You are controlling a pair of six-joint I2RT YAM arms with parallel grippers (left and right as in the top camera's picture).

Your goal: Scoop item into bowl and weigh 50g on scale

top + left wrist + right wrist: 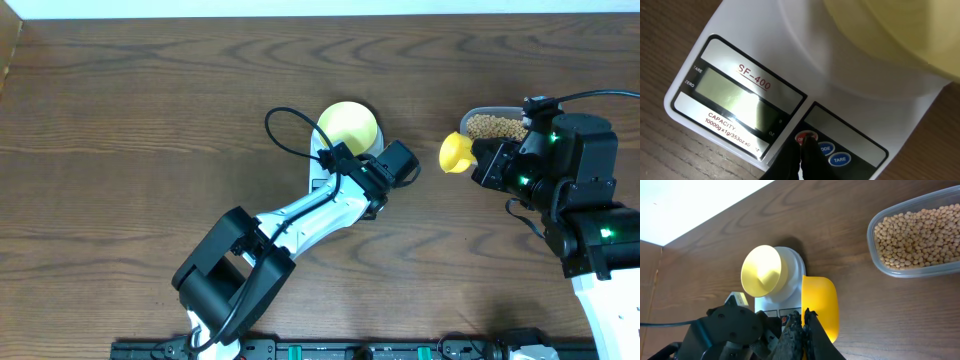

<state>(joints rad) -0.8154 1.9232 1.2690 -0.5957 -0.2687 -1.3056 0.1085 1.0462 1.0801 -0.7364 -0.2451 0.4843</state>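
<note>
The pale-yellow bowl [348, 125] [761, 271] sits empty on the round platform of the white scale [850, 75] [788, 282]. My left gripper [805, 141] is shut, and its tips rest on the scale's red button [806, 136] beside the blank grey display [735, 100]. To the right, above the table, my right gripper [804, 316] is shut on the handle of a yellow scoop [456, 152] [820, 302]; no beans show in the scoop. The tan beans [497, 127] [917, 235] fill a clear tub.
The clear plastic tub [900, 272] stands right of the scale, close behind my right arm [570, 170]. My left arm [300, 215] stretches from the front edge to the scale. Two blue buttons [840, 159] lie beside the red one. Bare wooden table [130, 130] lies to the left.
</note>
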